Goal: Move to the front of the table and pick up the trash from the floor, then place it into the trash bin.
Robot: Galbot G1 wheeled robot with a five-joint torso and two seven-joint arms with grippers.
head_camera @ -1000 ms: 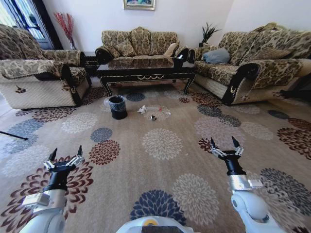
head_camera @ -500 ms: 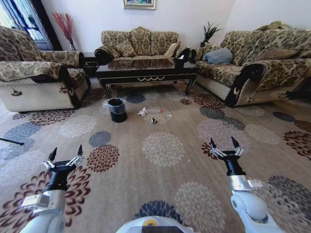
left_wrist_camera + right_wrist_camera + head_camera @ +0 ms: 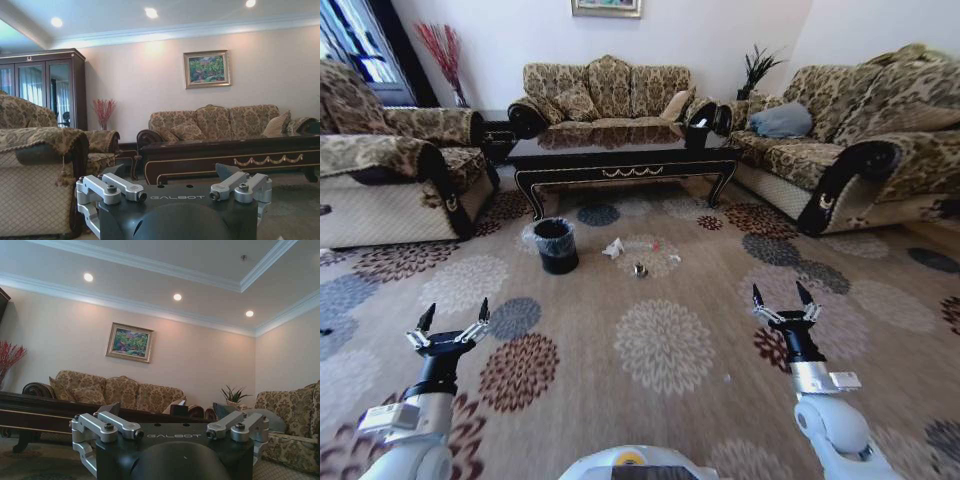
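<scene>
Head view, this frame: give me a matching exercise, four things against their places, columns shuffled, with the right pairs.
Things:
1. trash bin
2. white tissue
3. left gripper
4. blue-grey cushion

Places:
A. on the sofa at the robot's right
B. raised over the carpet, low on the left, open and empty
C. on the carpet before the table, toward its left end
D. on the carpet just right of the bin

Pairs: 1-C, 2-D, 3-B, 4-A
</scene>
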